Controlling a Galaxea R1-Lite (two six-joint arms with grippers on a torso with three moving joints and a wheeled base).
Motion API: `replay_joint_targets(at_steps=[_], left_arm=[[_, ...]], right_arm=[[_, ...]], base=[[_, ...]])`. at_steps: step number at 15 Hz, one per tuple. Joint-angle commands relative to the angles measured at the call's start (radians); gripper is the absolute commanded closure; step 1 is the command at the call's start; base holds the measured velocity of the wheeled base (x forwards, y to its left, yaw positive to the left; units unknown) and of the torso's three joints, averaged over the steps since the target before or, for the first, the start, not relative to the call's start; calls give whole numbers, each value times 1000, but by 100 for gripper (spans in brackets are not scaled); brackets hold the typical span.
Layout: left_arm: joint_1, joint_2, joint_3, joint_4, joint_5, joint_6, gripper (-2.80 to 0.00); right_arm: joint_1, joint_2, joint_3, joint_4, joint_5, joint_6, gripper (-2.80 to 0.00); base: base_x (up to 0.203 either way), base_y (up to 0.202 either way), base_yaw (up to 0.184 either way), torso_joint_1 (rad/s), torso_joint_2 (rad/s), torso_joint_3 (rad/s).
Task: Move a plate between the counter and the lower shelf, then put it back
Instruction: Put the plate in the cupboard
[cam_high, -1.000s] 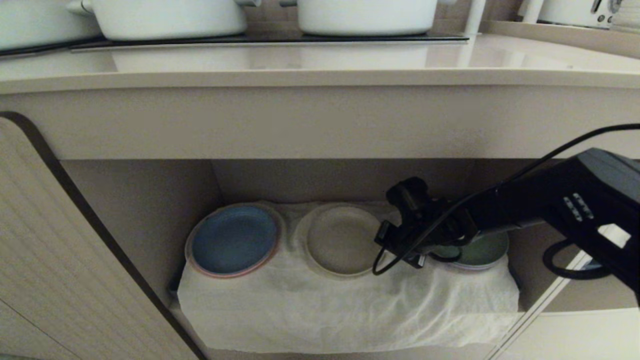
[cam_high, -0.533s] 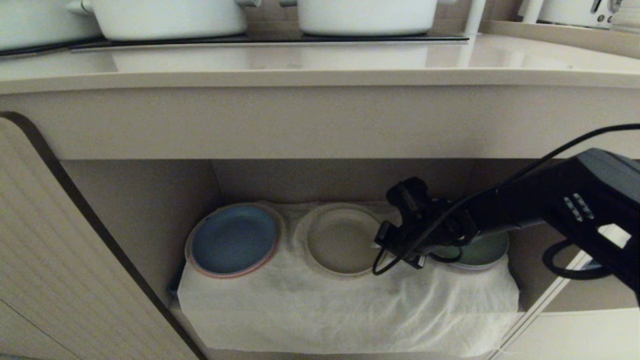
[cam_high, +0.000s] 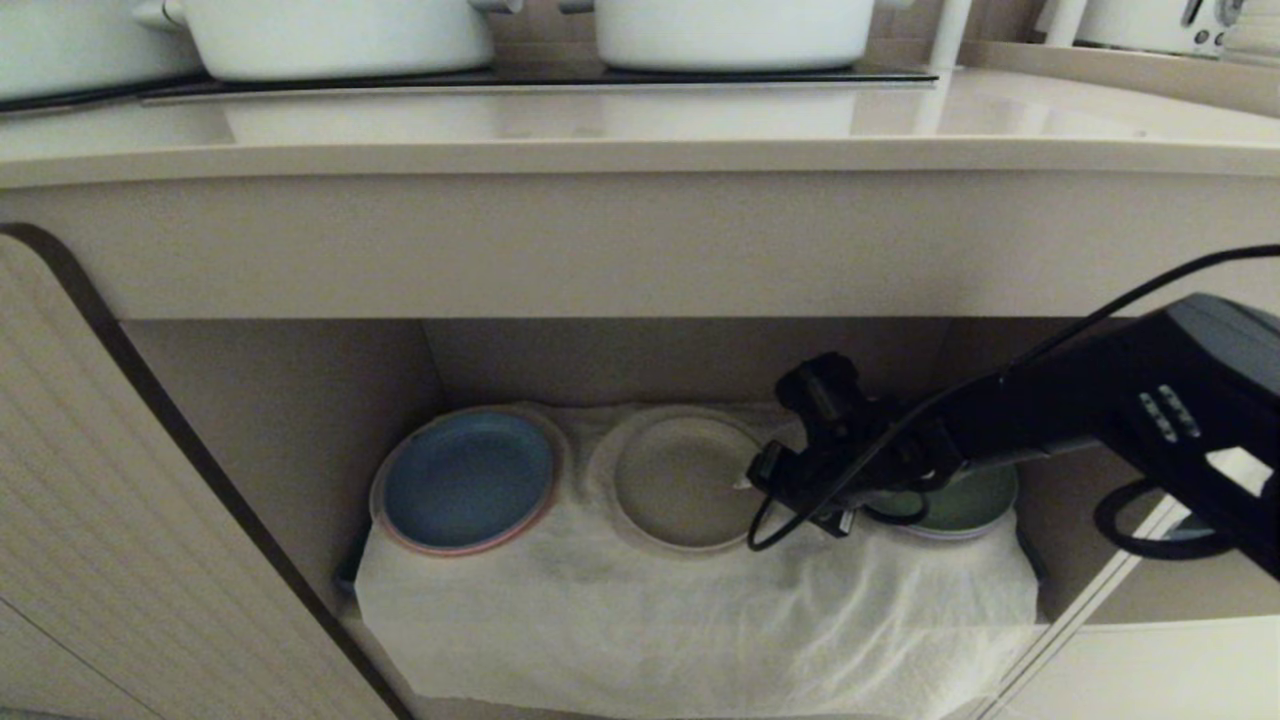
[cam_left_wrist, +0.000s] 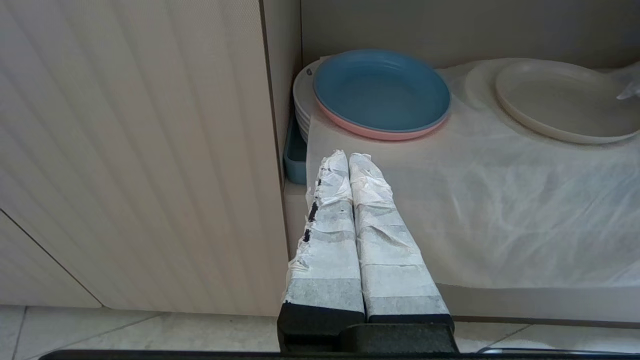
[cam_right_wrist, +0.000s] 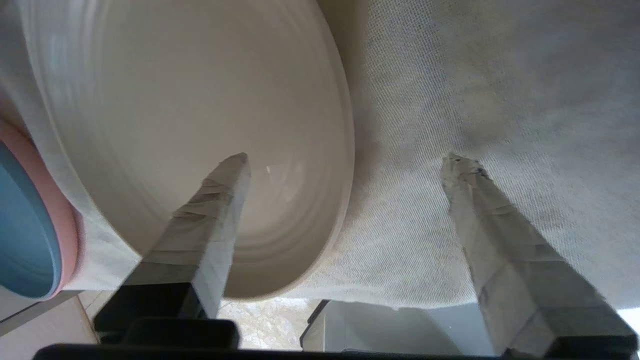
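The beige plate (cam_high: 680, 480) lies flat on the white cloth of the lower shelf (cam_high: 680, 610), between a blue plate and a green one. My right gripper (cam_high: 760, 490) reaches into the recess at the plate's right rim. In the right wrist view it (cam_right_wrist: 347, 159) is open: one finger hangs over the inside of the plate (cam_right_wrist: 190, 125), the other over the cloth, with the rim between them and nothing gripped. My left gripper (cam_left_wrist: 348, 157) is shut and empty, parked low in front of the shelf's left end. The counter (cam_high: 640, 130) runs above.
A blue plate (cam_high: 468, 480) on a pink one sits at the shelf's left, a green plate (cam_high: 965, 500) at the right behind my right arm. Three white pots (cam_high: 340, 35) (cam_high: 735, 30) stand on the hob. A ribbed cabinet door (cam_high: 120, 520) flanks the recess on the left.
My right gripper's jaws have opened wide and let go of the beige plate's rim. The plate has settled on the cloth; the arm has hardly moved.
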Motion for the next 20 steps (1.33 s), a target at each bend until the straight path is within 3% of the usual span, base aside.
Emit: replay_joint_targets(at_steps=[1, 3, 20], left_arm=[[0, 0, 0, -1, 0, -1, 0], [0, 0, 0, 0, 0, -1, 0], [0, 0, 0, 0, 0, -1, 0]], right_arm=[[0, -16, 5, 13, 0, 1, -280], [0, -25, 21, 48, 2, -38, -280], [2, -178, 197, 49, 44, -42, -280]], base=[[0, 0, 0, 0, 0, 0], [0, 0, 0, 0, 0, 0], [0, 0, 0, 0, 0, 0]])
